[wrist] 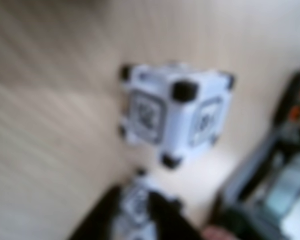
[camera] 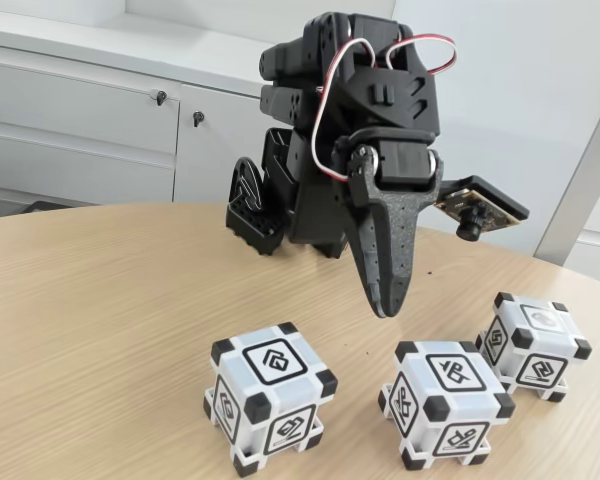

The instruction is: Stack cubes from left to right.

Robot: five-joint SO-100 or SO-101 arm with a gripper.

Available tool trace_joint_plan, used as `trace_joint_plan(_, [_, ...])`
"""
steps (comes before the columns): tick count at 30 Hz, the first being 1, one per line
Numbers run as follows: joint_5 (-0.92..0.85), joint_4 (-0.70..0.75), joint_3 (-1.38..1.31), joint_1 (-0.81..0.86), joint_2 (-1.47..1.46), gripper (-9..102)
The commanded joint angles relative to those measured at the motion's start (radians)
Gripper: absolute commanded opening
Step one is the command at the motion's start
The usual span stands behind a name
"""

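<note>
Three white cubes with black corners stand in a row on the wooden table in the fixed view: the left cube (camera: 271, 396), the middle cube (camera: 445, 402) and the right cube (camera: 536, 346), none on top of another. My black gripper (camera: 385, 303) hangs tip down above the table, behind the gap between the left and middle cubes. Its jaws meet in one point and hold nothing. The blurred wrist view shows one cube (wrist: 175, 117) at its centre and part of another cube (wrist: 136, 204) behind the dark fingers (wrist: 163, 220) at the bottom edge.
The arm's base (camera: 260, 215) stands at the back of the round table (camera: 100, 300). White cabinets (camera: 90, 120) run behind it, and bare wood lies left of the cubes. Blurred dark and grey parts (wrist: 285, 170) show at the right of the wrist view.
</note>
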Motion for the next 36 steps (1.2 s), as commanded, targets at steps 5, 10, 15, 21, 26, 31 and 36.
trace_joint_plan(5, [-0.077,-0.002,-0.012,-0.009,0.009,0])
trace_joint_plan(10, [-0.077,-0.002,-0.012,-0.009,0.009,0])
trace_joint_plan(15, [-0.074,-0.005,-0.009,-0.009,0.009,0])
trace_joint_plan(21, [-0.087,0.000,-0.026,0.006,0.002,10])
trace_joint_plan(26, [-0.077,0.000,-0.129,0.006,-0.012,15])
trace_joint_plan(31, [-0.060,0.000,-0.282,-0.006,-0.035,20])
trace_joint_plan(36, [-0.178,0.002,-0.407,-0.012,-0.184,26])
